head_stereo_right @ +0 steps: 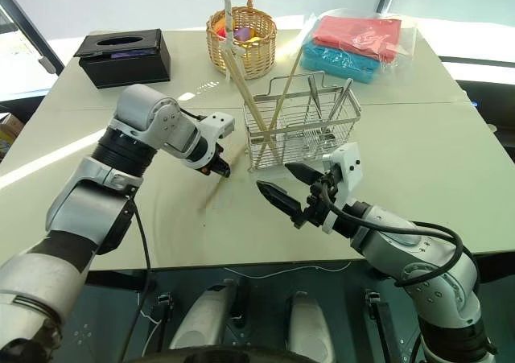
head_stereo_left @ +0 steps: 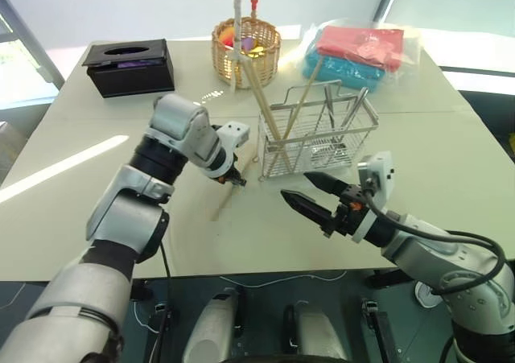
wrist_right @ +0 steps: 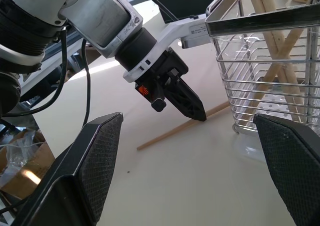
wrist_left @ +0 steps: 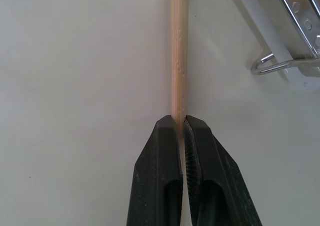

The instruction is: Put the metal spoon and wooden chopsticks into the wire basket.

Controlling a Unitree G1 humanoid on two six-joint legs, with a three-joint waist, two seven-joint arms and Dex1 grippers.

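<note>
- L gripper [head_stereo_left: 235,179] clamped on thin tan wooden chopstick [wrist_right: 182,128] lying on white tabletop [head_stereo_left: 96,218] beside chrome wire basket [head_stereo_left: 318,138].
- R gripper [head_stereo_left: 310,192] wide open, empty.
- Next: lift, tip upright, drop into basket.

Both arms are built from rounded silver-grey shells joined by black ribbed collars, and each wrist is finished with a white bracket. The left gripper [wrist_right: 192,108] is fitted with two tapered black fingers, a small red marking being borne near their base. Black cables are looped along the forearm behind the right gripper [head_stereo_left: 312,192], whose finger pads are finely textured.
</note>
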